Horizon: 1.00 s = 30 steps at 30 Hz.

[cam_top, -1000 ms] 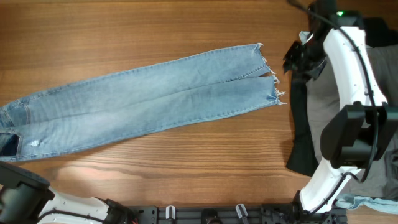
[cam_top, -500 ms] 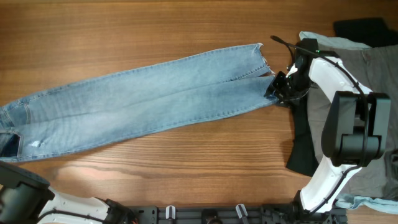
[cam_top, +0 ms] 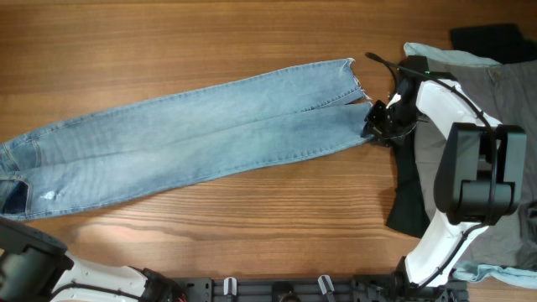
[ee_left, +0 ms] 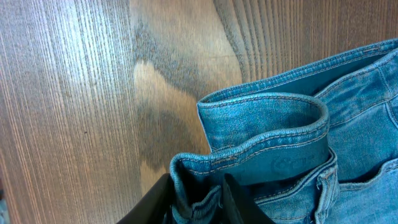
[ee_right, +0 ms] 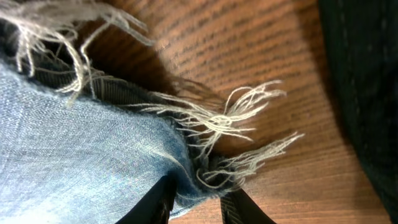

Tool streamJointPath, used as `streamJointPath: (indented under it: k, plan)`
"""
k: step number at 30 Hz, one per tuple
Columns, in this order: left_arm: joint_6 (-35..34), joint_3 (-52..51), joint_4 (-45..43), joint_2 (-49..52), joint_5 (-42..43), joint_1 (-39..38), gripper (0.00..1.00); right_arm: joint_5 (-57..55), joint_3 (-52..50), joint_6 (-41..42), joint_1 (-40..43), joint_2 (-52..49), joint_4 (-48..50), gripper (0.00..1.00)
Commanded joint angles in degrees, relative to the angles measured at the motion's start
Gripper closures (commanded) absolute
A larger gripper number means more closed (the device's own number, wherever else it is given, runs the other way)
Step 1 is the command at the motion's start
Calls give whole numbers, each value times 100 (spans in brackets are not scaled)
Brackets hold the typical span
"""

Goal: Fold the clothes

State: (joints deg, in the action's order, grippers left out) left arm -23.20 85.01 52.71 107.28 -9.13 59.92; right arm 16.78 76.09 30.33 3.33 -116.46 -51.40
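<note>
The long light-blue jeans (cam_top: 193,138) lie flat and slanted across the table, waist at the left edge, frayed hems at the right. My right gripper (cam_top: 375,127) sits at the lower leg's hem. In the right wrist view its fingers (ee_right: 199,202) are part open around the frayed hem corner (ee_right: 124,155). My left gripper (ee_left: 198,208) is part open around the jeans' waistband (ee_left: 267,124); it is out of the overhead view. Grey-khaki trousers (cam_top: 426,155) and a black garment (cam_top: 409,201) lie heaped at the right.
Another black piece (cam_top: 487,35) and pale blue cloth (cam_top: 436,57) lie at the back right, more pale blue cloth (cam_top: 495,273) at the front right. The black garment's edge (ee_right: 367,93) is close beside the hem. Bare wood (cam_top: 168,42) surrounds the jeans.
My right arm came down and left from over the heap at the right to the jeans' lower hem, then settled on it. The jeans and the left arm have not moved.
</note>
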Motion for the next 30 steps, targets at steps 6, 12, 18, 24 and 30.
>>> streamJointPath:
  k: [6,12,18,24,30]
  plan:
    - [46,28,26,50,-9,-46,74,608,-70,-1104,258,424,385,63]
    - [46,28,24,50,-9,-46,74,442,-481,-1182,308,417,446,71]
    - [46,28,24,50,-9,-46,74,428,-1003,-1086,339,417,879,78]
    - [46,28,20,50,-9,-46,74,428,-981,-1137,339,426,1082,93]
    - [48,28,33,50,-11,-46,74,422,-271,-1388,339,863,-225,96]
